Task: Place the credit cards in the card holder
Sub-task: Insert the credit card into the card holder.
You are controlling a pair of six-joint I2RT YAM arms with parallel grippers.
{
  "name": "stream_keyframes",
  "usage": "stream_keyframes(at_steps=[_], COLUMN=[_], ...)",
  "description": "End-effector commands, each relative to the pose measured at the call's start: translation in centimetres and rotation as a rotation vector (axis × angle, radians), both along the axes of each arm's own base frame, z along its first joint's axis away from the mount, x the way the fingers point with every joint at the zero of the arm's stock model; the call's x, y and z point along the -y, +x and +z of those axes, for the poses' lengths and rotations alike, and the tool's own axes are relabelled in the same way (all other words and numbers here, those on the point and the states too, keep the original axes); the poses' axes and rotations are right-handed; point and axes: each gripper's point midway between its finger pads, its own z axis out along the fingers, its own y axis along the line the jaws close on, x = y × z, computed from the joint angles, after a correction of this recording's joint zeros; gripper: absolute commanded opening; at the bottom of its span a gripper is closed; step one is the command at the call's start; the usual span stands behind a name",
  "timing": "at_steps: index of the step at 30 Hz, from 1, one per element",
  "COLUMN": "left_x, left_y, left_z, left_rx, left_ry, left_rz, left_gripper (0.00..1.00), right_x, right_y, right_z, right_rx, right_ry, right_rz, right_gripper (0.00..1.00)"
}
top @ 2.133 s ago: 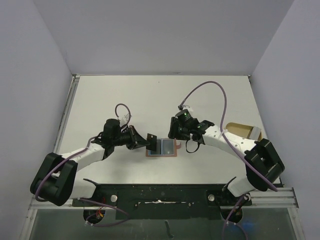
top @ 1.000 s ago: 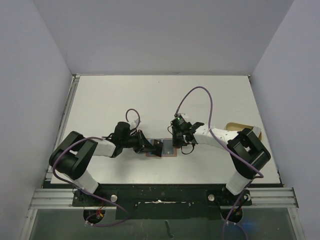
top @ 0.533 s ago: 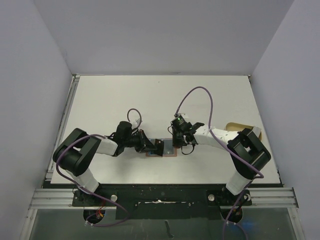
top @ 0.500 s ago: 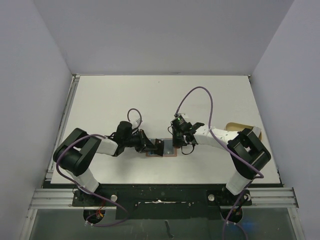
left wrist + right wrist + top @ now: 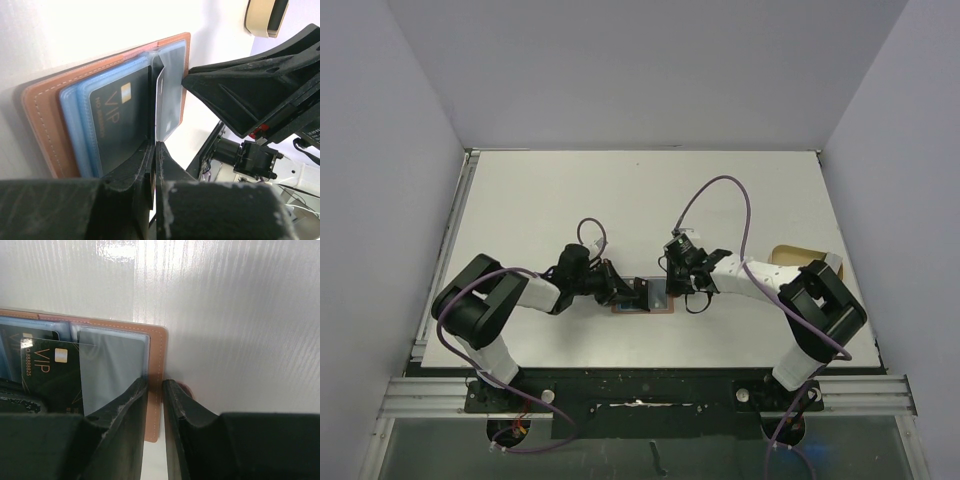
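Observation:
The reddish-brown card holder (image 5: pixel 669 309) lies open on the table. In the left wrist view its leather (image 5: pixel 42 125) frames blue pockets, and a dark VIP credit card (image 5: pixel 117 125) sits in the left one. My left gripper (image 5: pixel 155 145) is shut on a thin credit card (image 5: pixel 161 95) seen edge-on, its far end at the mouth of the clear right pocket (image 5: pixel 173 60). My right gripper (image 5: pixel 156 382) is part open around the holder's right leather edge (image 5: pixel 156 350), beside the clear pocket (image 5: pixel 115 365). From above, the left gripper (image 5: pixel 632 292) and right gripper (image 5: pixel 673 288) meet over the holder.
A tan oval tray (image 5: pixel 798 257) sits at the right near the right arm, and also shows in the left wrist view (image 5: pixel 265 17). White table (image 5: pixel 640 200) stretches behind the arms. Purple cables loop over both wrists.
My left gripper has crept right over the holder with the card. My right gripper came down onto the holder's right edge and has stayed there.

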Motion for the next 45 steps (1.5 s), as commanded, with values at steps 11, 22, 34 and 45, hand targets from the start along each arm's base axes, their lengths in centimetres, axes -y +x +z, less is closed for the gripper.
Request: stream_keyframes(at_steps=[11, 22, 34, 45], left_x=[0.0, 0.4, 0.0, -1.0], left_y=[1.9, 1.5, 1.8, 2.4], left_z=[0.2, 0.7, 0.8, 0.3], left_rx=[0.085, 0.092, 0.125, 0.143], left_ry=[0.025, -0.006, 0.096, 0.221], left_rz=[0.076, 0.081, 0.075, 0.087], left_gripper=[0.00, 0.00, 0.30, 0.35], right_x=[0.7, 1.0, 1.1, 1.4], right_y=[-1.1, -1.3, -1.3, -1.6], right_z=[-0.1, 0.1, 0.5, 0.4], right_rx=[0.001, 0.010, 0.027, 0.033], right_ry=[-0.011, -0.002, 0.016, 0.022], right_rz=[-0.016, -0.047, -0.065, -0.058], right_gripper=[0.19, 0.19, 0.18, 0.17])
